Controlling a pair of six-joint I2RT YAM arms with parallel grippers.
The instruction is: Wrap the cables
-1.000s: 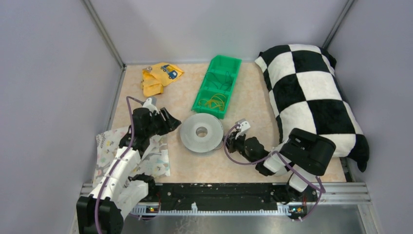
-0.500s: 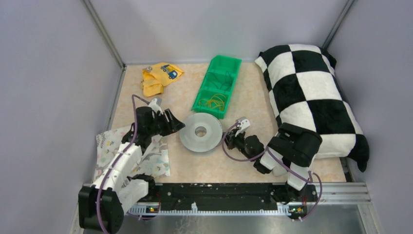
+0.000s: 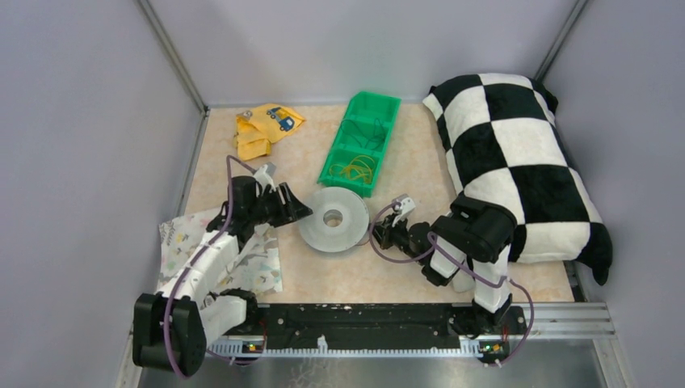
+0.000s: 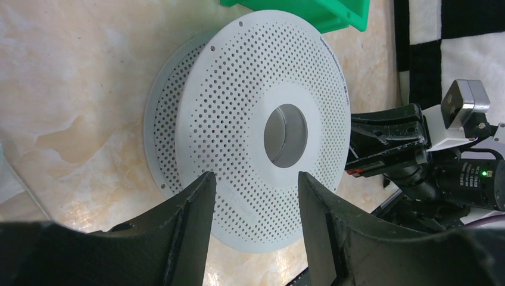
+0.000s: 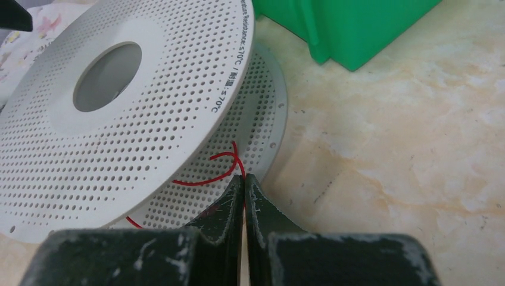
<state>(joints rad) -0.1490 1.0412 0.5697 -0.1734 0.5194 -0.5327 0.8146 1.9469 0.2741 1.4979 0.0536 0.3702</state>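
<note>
Though beside spool (image 5: 149, 137), cable (image 5: 196, 182) in right gripper (image 5: 244, 186)

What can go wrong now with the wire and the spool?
1. The right jaws pinch the thin red wire only at their tips; a pull may slip or snap it.
2. The left jaws stand open at the rim of the spool, not gripping it, so it may slide toward the green bin.
</note>
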